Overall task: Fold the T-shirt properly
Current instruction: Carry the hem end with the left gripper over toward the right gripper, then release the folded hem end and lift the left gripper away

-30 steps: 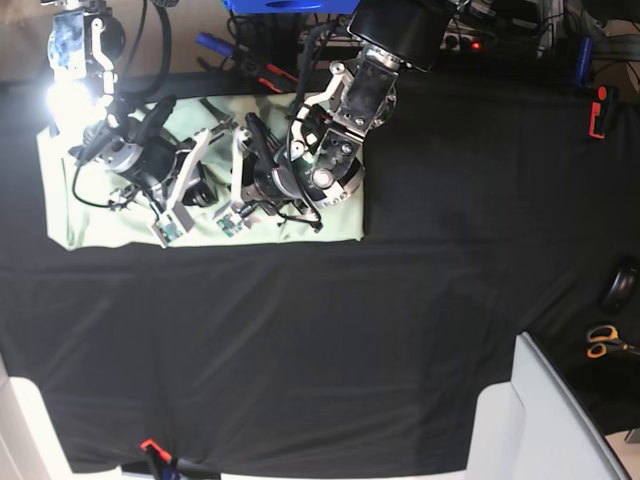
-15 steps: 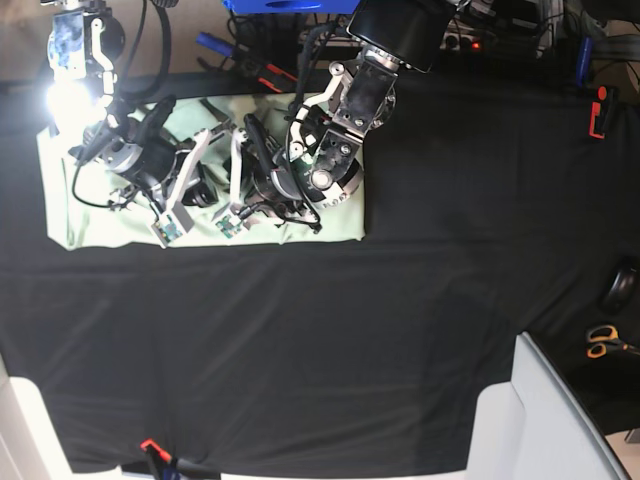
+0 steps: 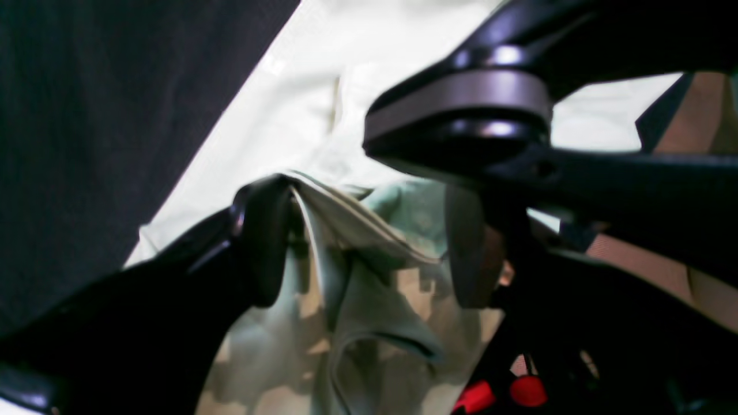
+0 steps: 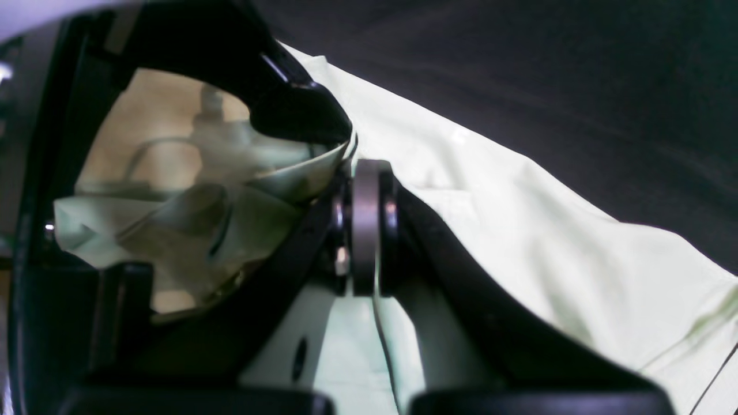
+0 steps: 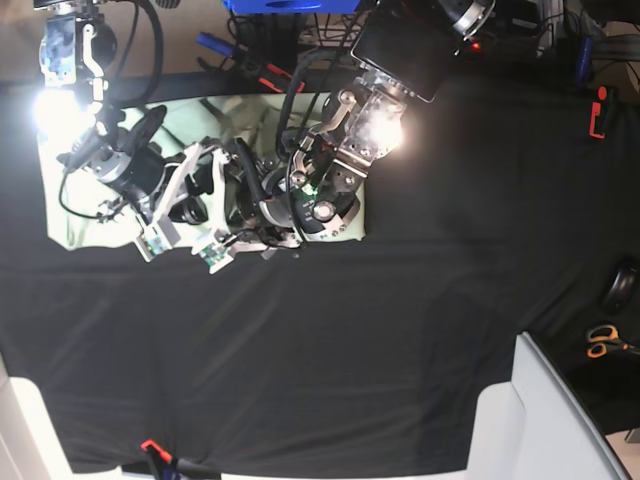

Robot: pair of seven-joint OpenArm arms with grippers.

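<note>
The T-shirt (image 5: 80, 215) lies flattened at the far left of the black-covered counter (image 5: 400, 330). The left end effector (image 3: 363, 242) stands apart, a fabric ridge between its fingers. The right end effector (image 4: 346, 164), beside it, is pinched together on T-shirt cloth.

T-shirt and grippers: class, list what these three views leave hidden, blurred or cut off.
- Base view: the arms cover the middle of the T-shirt, so its fold lines are hidden; lamp glare washes out its top-left corner.
- Left wrist view: the left gripper is blurred; whether cloth touches both fingers is unclear.
- Right wrist view: the right gripper blocks the shirt's near part.
</note>
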